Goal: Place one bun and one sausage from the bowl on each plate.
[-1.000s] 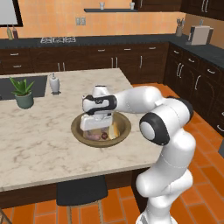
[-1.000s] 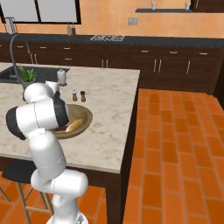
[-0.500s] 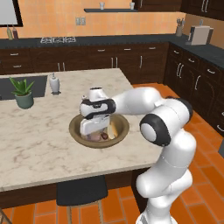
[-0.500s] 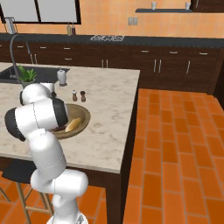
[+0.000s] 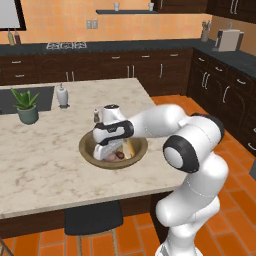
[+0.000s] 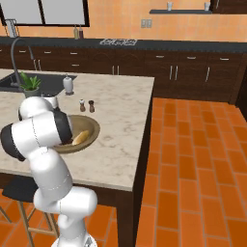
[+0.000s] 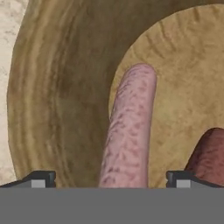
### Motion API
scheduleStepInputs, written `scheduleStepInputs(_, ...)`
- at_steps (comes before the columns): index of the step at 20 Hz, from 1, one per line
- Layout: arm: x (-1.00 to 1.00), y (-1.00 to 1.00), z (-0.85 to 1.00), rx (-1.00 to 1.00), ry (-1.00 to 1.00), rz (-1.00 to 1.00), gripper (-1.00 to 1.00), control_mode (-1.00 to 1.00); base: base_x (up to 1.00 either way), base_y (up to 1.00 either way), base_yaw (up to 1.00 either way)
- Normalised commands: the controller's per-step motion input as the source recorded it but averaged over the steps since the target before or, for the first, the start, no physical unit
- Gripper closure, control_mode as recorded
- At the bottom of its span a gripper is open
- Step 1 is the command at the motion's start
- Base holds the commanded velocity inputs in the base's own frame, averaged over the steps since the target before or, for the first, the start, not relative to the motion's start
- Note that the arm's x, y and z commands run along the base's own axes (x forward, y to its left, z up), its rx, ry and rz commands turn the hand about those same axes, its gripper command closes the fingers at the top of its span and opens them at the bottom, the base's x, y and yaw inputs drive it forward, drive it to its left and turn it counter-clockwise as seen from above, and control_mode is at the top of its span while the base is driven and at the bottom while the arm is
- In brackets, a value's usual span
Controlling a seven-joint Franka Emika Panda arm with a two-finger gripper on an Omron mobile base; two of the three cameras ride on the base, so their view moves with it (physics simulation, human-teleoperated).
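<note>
Sausage [image 7: 129, 131] between spread fingers [image 7: 41, 178] close-up; dark red-brown food item [image 6: 80, 137] rightward.

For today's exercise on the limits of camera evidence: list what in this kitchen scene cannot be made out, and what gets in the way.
- Bowl contents, left base view: the hand covers most, so no count.
- Bowl's left side, right base view: hidden behind the arm; one bun shows.
- Sausage, hand view: lower end cut off by the bottom edge between the open end effector tips.

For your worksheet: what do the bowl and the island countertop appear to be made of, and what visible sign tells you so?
Bowl: apparently wood with a matt finish; olive-brown streaks like grain run around its thick rim. Countertop: looks like polished marble or similar stone, pale cream with faint darker veining.
</note>
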Motion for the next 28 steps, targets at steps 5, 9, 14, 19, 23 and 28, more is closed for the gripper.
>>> scheduleStepInputs(5, 0.22, 0.0, -0.25, 0.0, 0.08, 0.0, -1.0, -1.0, 0.0, 0.0, 0.0)
scheduleStepInputs(9, 0.01, 0.0, -0.48, -0.01, 0.0, 0.02, -1.0, -1.0, 0.0, 0.0, 0.0)
scheduleStepInputs(14, 0.0, -0.22, -0.5, 0.0, -0.02, 0.01, -1.0, -1.0, 0.0, 0.0, 0.0)
scheduleStepInputs(19, 0.0, -0.09, -0.46, 0.0, -0.01, 0.0, 1.0, -1.0, 0.0, 0.0, 0.0)
scheduleStepInputs(23, -0.16, -0.06, -0.31, 0.0, 0.1, 0.0, 1.0, -1.0, 0.0, 0.0, 0.0)
scheduleStepInputs(28, -0.29, -0.06, 0.41, 0.01, 0.04, -0.06, 1.0, -1.0, 0.0, 0.0, 0.0)
